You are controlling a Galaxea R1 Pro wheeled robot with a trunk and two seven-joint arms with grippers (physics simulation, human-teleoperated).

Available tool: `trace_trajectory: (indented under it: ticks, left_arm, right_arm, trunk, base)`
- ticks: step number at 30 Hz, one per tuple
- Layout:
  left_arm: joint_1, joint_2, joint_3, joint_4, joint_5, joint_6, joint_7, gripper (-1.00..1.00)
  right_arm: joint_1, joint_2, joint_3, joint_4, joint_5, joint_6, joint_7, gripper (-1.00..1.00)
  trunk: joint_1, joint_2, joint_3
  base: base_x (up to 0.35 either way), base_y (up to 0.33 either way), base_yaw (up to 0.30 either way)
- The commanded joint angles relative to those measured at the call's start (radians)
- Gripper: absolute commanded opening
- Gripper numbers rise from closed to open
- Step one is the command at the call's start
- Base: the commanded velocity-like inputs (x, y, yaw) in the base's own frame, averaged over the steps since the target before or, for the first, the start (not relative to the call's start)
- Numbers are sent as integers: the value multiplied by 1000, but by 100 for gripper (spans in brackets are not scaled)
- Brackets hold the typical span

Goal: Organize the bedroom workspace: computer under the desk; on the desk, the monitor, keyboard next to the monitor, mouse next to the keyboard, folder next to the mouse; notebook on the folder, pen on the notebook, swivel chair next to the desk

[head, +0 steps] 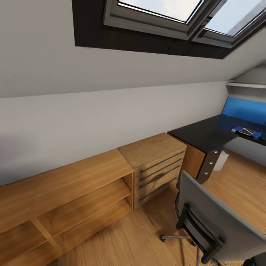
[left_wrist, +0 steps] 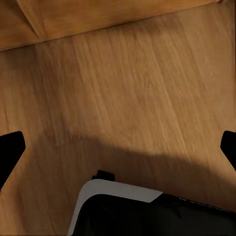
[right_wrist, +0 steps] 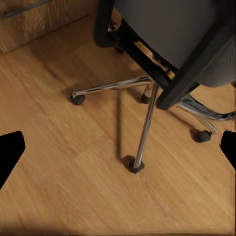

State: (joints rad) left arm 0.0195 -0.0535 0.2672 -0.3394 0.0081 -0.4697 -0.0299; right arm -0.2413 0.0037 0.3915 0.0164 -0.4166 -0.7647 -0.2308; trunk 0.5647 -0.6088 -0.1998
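Observation:
The black desk [head: 201, 135] stands at the right against the wall. A blue panel is on the wall behind it at the view's right edge. In front of the panel lies a small blue-and-grey item [head: 245, 130], too small to identify. Under the desk a pale box [head: 221, 161] stands on the floor, likely the computer. The grey swivel chair [head: 218, 218] is at the bottom right with its back toward me; its chrome legs and castors [right_wrist: 140, 128] show in the right wrist view. My left gripper [left_wrist: 118, 152] and right gripper [right_wrist: 118, 152] are both open over the wood floor, holding nothing.
A low open wooden shelf [head: 70, 199] runs along the wall at the left. A wooden drawer cabinet [head: 157, 166] stands between it and the desk. A skylight [head: 177, 14] is set in the sloped ceiling. My own base [left_wrist: 128, 209] shows under the left gripper.

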Motion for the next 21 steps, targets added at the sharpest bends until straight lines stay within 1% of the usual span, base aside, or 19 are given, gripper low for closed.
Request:
trace_trajectory:
  ticks: [1, 4, 9, 12, 16, 21]
  left_arm:
    - [0, 0, 4, -4, 2, 0, -2, 100]
    - [0, 6, 8, -8, 21, 3, 1, 100]
    - [0, 13, 13, -8, 88, 8, 11, 100]
    - [0, 14, 13, -6, 115, 10, 24, 100]
    - [0, 15, 13, -5, 132, 13, 36, 100]
    - [0, 15, 12, -4, 139, 35, 39, 100]
  right_arm:
    - [-1, 1, 8, 2, -2, -2, -5, 100]
    - [-1, 2, 9, 2, 0, -2, -5, 100]
    - [-1, 3, 10, 2, 2, -1, -5, 100]
    - [-1, 4, 10, 2, 2, -1, -5, 100]
    - [-1, 4, 10, 2, 2, -1, -5, 100]
    - [-1, 4, 10, 2, 3, 0, -5, 100]
  trunk:
    - [0, -1, -1]
    - [0, -1, -1]
    - [0, -1, -1]
    - [0, -1, -1]
    - [0, -1, -1]
    - [0, -1, -1]
  base:
    - [0, 0, -258]
    - [0, 0, -258]
    - [0, 0, -258]
    - [0, 0, -258]
    - [0, 0, -258]
    - [0, 0, -259]
